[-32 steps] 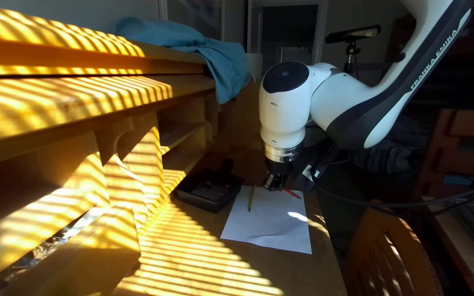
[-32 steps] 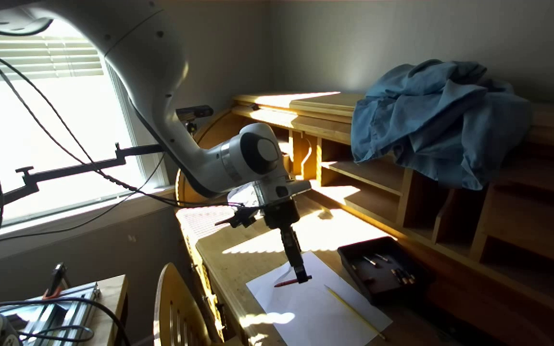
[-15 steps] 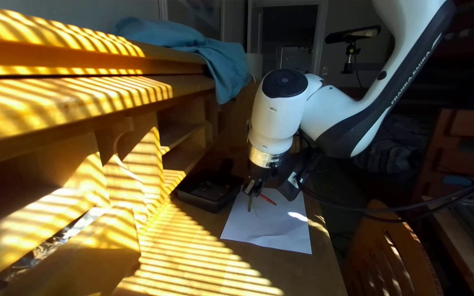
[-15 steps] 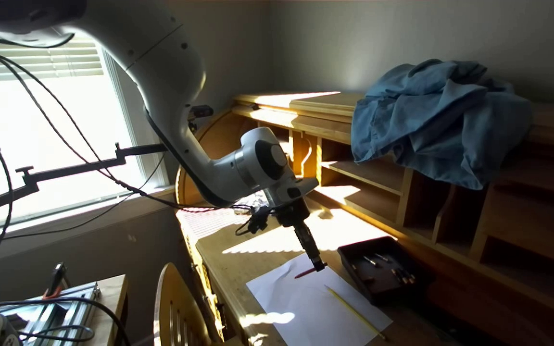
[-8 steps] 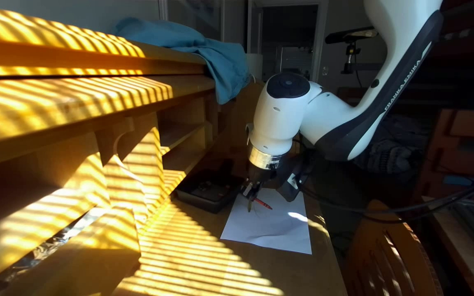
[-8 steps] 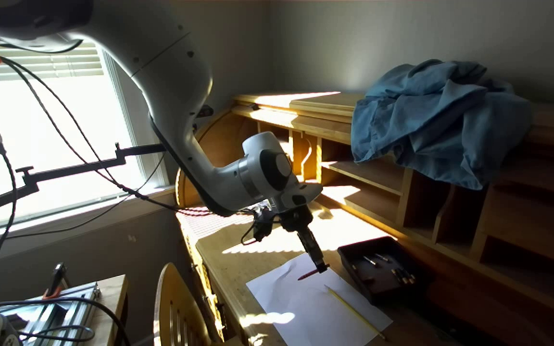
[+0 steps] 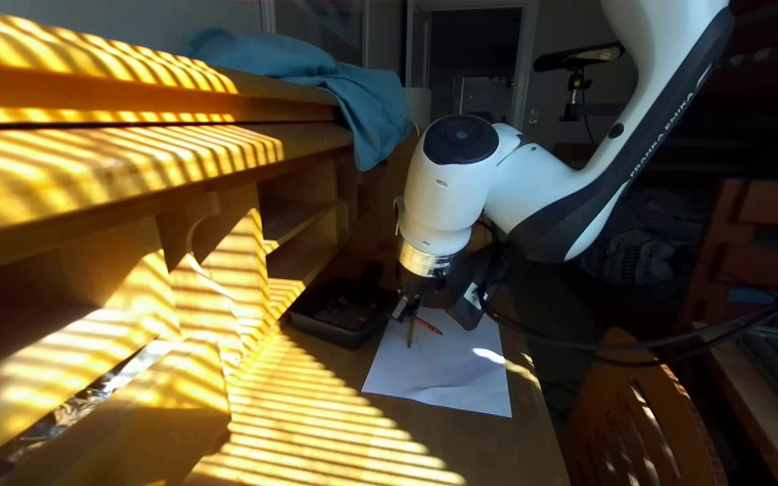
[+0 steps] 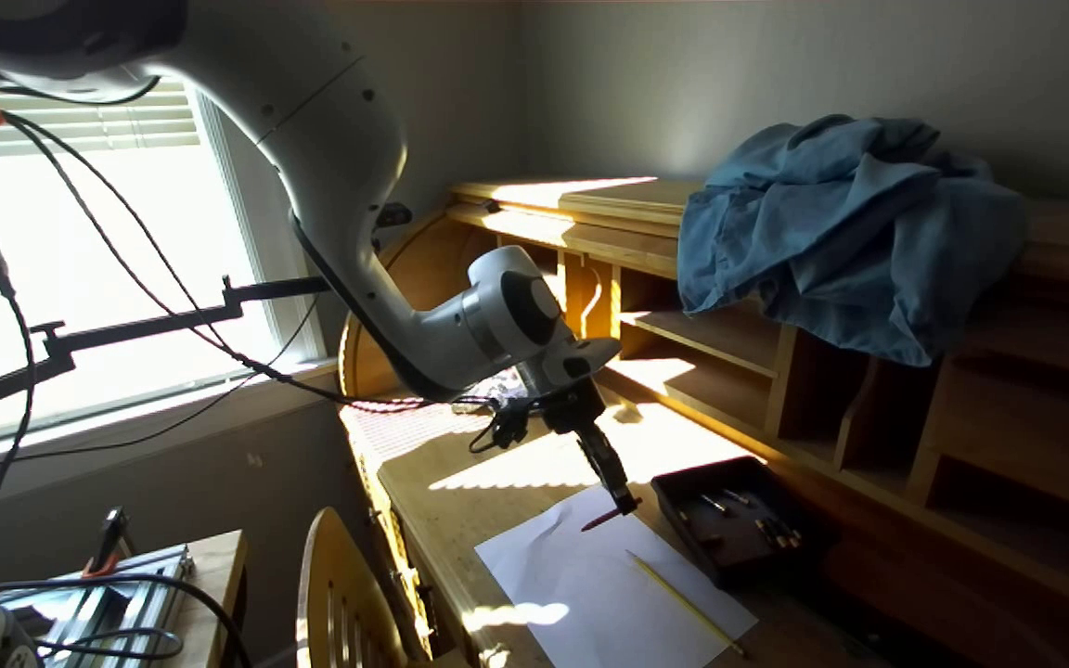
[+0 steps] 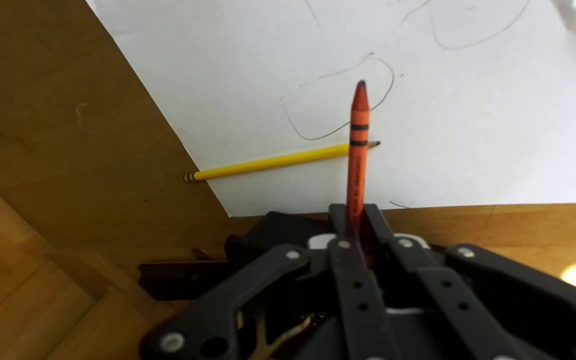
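Since the earlier frames, our pincer (image 9: 355, 212) has carried the red crayon (image 9: 358, 155) across the creased white paper (image 9: 468, 125), nearer the black tray (image 7: 321, 331). From the wrist, we lose the crayon's rear end between the jaws; the pieces (image 8: 780, 536) in the tray are out of view there. Jaws drawn nearly together, the pincer grips that crayon; its banded barrel and waxy cone jut out over the paper, hiding part of the slim yellow pencil (image 9: 278, 161).
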Motion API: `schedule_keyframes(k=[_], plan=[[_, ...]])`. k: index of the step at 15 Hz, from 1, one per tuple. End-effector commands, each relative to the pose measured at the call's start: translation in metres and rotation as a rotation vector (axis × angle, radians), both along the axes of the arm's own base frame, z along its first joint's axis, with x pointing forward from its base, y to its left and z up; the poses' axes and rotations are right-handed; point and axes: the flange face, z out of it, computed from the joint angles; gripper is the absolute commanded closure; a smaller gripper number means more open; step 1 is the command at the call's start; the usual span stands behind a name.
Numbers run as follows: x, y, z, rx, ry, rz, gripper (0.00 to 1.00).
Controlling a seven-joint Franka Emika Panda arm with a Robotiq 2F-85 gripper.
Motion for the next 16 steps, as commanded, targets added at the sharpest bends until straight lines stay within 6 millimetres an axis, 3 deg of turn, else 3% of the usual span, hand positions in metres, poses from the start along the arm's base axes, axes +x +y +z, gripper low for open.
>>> schedule_keyframes(k=[1, 3, 4, 8, 9, 16], plan=[[0.008, 0.0099, -0.0004, -0.05, -0.03, 0.005, 0.98], [0.0036, 0.0077, 0.0035, -0.026, -0.008, 0.005, 0.98], [0.0037, 0.0094, 0.0035, -0.026, -0.009, 0.007, 0.91], [0.0037, 0.0086, 0.0034, -0.023, -0.008, 0.005, 0.91], [0.0038, 0.0085, 0.0034, -0.023, -0.008, 0.005, 0.98], [0.0034, 0.0146, -0.0003, -0.143, 0.028, -0.104, 0.98]])
